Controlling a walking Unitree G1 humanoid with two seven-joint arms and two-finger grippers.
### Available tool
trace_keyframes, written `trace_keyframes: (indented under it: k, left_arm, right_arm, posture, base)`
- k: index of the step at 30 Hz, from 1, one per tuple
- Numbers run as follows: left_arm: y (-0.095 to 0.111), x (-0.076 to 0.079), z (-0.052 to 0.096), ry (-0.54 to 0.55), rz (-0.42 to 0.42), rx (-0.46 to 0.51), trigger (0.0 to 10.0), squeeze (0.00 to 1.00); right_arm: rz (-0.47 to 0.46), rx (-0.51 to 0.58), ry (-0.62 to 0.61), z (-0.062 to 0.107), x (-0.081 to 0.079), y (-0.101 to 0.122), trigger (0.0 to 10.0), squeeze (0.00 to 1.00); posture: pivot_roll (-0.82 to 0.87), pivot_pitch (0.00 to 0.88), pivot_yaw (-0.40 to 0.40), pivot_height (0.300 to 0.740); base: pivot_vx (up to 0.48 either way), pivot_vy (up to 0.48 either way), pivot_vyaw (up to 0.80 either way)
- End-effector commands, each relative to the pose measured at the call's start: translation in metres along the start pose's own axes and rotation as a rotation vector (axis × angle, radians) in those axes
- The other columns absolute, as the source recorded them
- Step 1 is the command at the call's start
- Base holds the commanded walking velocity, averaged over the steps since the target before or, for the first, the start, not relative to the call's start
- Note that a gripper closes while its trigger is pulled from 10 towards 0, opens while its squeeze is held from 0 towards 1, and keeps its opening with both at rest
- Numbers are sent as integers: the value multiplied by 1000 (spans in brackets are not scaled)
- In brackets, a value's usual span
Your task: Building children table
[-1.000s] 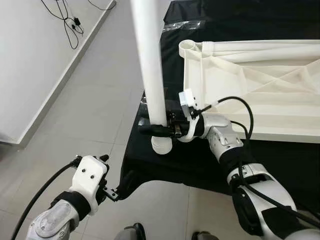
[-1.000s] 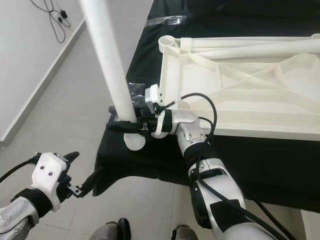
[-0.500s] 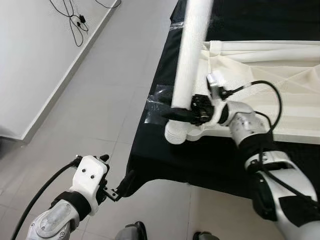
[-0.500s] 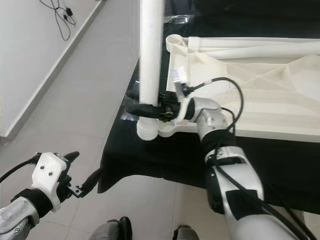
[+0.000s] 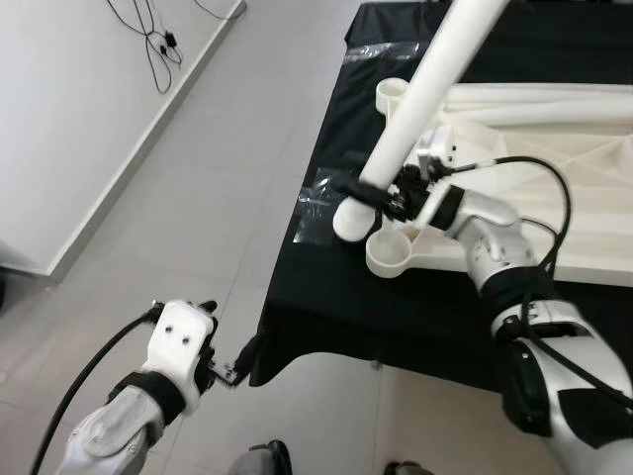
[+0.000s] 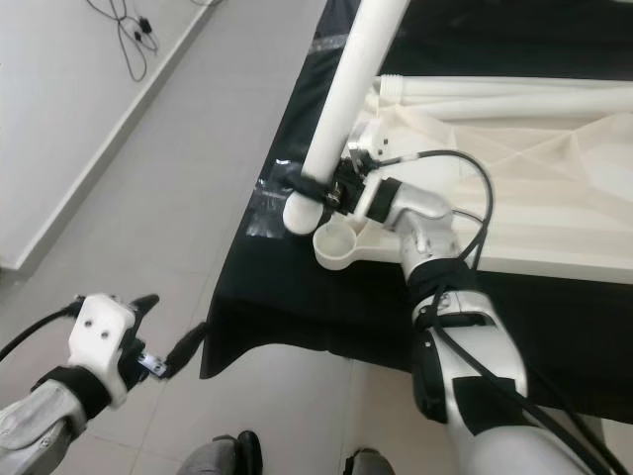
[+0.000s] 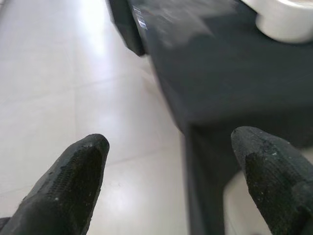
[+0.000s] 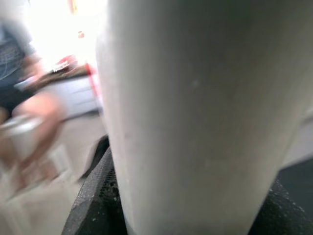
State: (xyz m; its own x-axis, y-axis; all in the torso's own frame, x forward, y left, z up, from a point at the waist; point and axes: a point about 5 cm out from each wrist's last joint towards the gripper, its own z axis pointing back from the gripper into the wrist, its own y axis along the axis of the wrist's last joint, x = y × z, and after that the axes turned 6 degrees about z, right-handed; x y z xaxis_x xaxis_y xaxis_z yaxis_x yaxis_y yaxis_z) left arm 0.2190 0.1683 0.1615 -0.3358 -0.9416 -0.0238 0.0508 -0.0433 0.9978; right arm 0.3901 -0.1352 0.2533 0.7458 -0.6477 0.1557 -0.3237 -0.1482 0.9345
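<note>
A long white table leg (image 5: 420,94) leans up and to the right, and my right gripper (image 5: 368,191) is shut on it near its lower end. That end hangs just above the black cloth, beside the round corner socket (image 5: 393,251) of the upturned white tabletop (image 5: 554,168). Up close, the leg (image 8: 195,112) stands between the black fingers (image 8: 93,200). A second socket (image 5: 394,93) sits at the far corner. My left gripper (image 5: 237,364) is open, out over the floor by the cloth's hanging corner (image 7: 205,147).
The black-covered table (image 5: 336,297) ends in an edge running from near left to far. Grey tiled floor (image 5: 198,198) lies to the left, with a white wall and black cables (image 5: 148,40) beyond. A blurred person (image 8: 19,83) sits in the background.
My right gripper has tilted the leg from near upright to leaning right, and its lower end is still clear of the corner socket. The camera has shifted. The left arm has barely moved.
</note>
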Motion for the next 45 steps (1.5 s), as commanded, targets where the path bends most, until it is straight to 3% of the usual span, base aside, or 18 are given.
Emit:
trace_keyframes:
  k: [1,8,10,13,15,16,17,20,23,31,37,45]
  left_arm:
    - [-3,-8,-3,63,-2,4,10000,0]
    - [11,-12,-21,75,-10,79,10000,0]
    - [21,-14,-27,77,-4,133,10000,0]
    - [25,-15,-30,90,20,158,10000,0]
    - [25,-15,-30,90,20,158,10000,0]
    - [26,-16,-33,93,28,166,10000,0]
    - [26,-16,-33,93,28,166,10000,0]
    - [24,-20,-37,109,43,180,10000,0]
    - [22,-23,-37,123,48,182,10000,0]
    - [14,-23,-39,143,60,165,10000,0]
    - [-8,-11,-39,146,69,107,10000,0]
    - [-12,-4,-34,98,67,101,10000,0]
  right_arm:
    - [-31,85,-64,-13,-4,18,10000,0]
    - [-96,128,-120,-36,-11,37,10000,0]
    - [-121,123,-157,-48,-21,39,10000,0]
    - [-105,82,-148,-54,-42,26,10000,0]
    - [-105,82,-148,-54,-42,26,10000,0]
    - [-88,43,-142,-55,-53,15,10000,0]
    - [-88,43,-142,-55,-53,15,10000,0]
    - [-106,-69,-174,-49,-75,-12,10000,0]
    - [-121,-111,-203,-43,-79,-24,10000,0]
    - [-54,-137,-200,-32,-83,-32,10000,0]
    - [6,-165,-231,-22,-78,-35,10000,0]
    - [36,-184,-202,-13,-80,-39,10000,0]
  posture:
    - [25,118,7,740]
    - [-9,57,-19,740]
    - [-16,33,-27,740]
    - [-23,0,-34,740]
    - [-23,0,-34,740]
    - [-20,0,-36,740]
    - [-20,0,-36,740]
    - [-20,0,-34,740]
    - [-17,0,-35,740]
    - [-19,0,-37,740]
    - [-15,0,-37,740]
    - [-14,0,-33,740]
  base:
    - [0,0,0]
    - [0,0,0]
    - [0,0,0]
    - [0,-409,0]
    - [0,-461,0]
    - [0,-461,0]
    - [0,-461,0]
    - [0,-464,0]
    - [0,-465,0]
    - [0,-232,0]
    - [0,0,0]
    - [150,0,318]
